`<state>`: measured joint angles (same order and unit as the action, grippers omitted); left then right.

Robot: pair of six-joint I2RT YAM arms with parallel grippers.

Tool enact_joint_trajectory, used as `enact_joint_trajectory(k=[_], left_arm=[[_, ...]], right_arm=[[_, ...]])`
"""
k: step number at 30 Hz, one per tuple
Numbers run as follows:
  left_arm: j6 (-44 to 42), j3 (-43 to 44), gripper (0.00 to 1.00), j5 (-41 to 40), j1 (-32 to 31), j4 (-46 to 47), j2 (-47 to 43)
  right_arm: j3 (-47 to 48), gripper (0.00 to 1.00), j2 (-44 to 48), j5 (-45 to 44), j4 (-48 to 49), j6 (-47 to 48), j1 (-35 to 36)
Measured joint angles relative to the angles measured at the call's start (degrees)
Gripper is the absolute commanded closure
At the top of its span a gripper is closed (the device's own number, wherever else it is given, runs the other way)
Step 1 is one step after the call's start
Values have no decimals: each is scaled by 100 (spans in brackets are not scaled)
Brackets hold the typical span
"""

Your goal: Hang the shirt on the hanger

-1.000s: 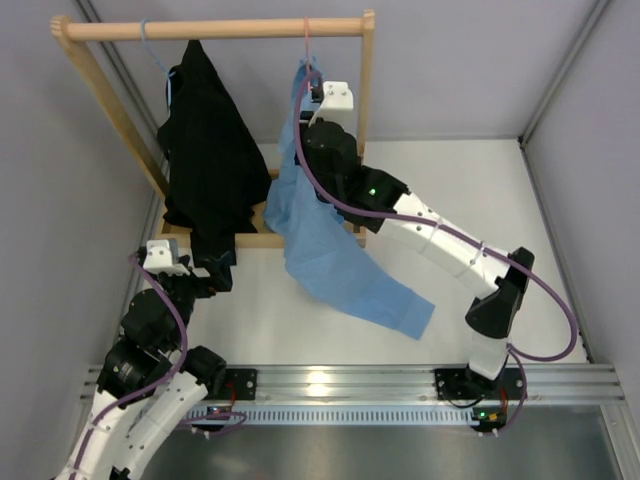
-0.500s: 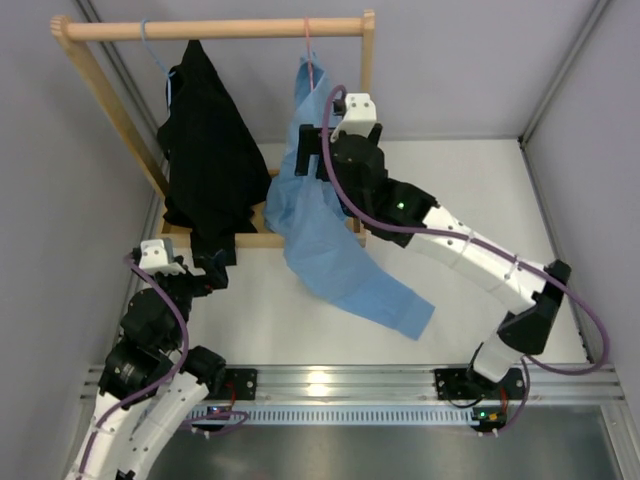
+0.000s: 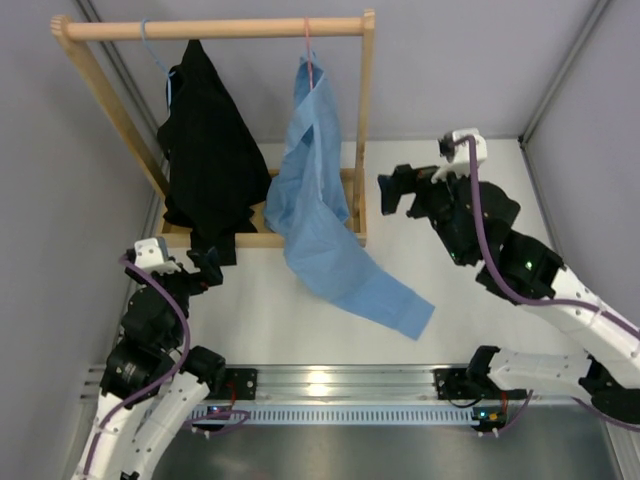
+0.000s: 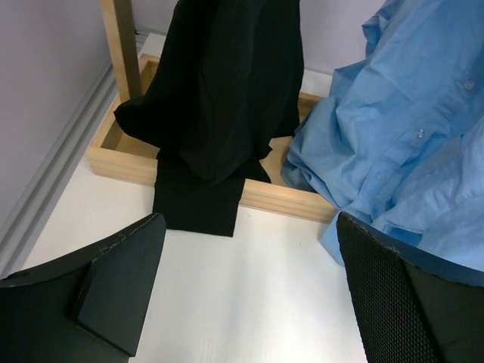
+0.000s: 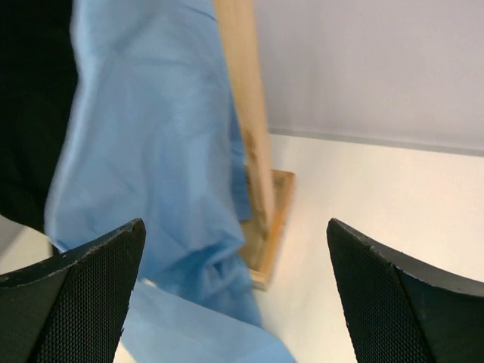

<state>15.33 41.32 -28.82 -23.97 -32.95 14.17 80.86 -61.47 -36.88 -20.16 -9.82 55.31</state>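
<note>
When the right claw (image 3: 393,191) was checked against the picture from a second before, it had left the shirt (image 3: 310,200). Then it sat at the collar just under the pink hook. Now it hung to the right of the rack's right post (image 3: 364,120), well apart from the cloth. Its jaws stood wide and held nothing; the wrist view showed the shirt and the rack's post beyond the two pads.

The shirt hung from the pink hanger (image 3: 308,58) on the wooden rail (image 3: 220,28), at the rail's right end. Its lower part draped over the rack's base and trailed forward onto the white table (image 3: 480,140), lying much as it had a second before.

The left claw (image 3: 205,268) had hardly shifted. It sat low near the front left corner of the rack, jaws wide and empty, facing the black garment (image 3: 205,150), which hung from a blue hanger (image 3: 150,50).

Hard to make out:
- Only the hook and neck of the pink hanger showed. The wire triangle was hidden inside the cloth, so I could not tell whether both shoulders sat on it.
- The collar was bunched, and no neck label could be picked out.
- The left wrist view cut the shirt off at its right edge, and the right wrist view cut it off at the top.
- The right arm ran out of the overhead view at the right.
</note>
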Motion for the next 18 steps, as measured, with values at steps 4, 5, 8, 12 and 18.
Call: enact_joint_trajectory(k=[4,5,8,12,18], left_arm=[[-72,2,2,-85,13,-4,229],[-94,2,2,-79,24,0,302],[-160,2,2,59,155,-2,581],[-201,2,2,286,275,-11,820],[-225,2,2,424,282,-24,844]], right_arm=[[-1360,1,1209,-461,-267,151,0],[-1676,1,1513,-645,-400,186,0],[-2398,1,2371,-1141,-719,214,0],[-2944,1,3412,-1547,-1062,223,0],[-3449,1,4269,-1884,-1248,162,0]])
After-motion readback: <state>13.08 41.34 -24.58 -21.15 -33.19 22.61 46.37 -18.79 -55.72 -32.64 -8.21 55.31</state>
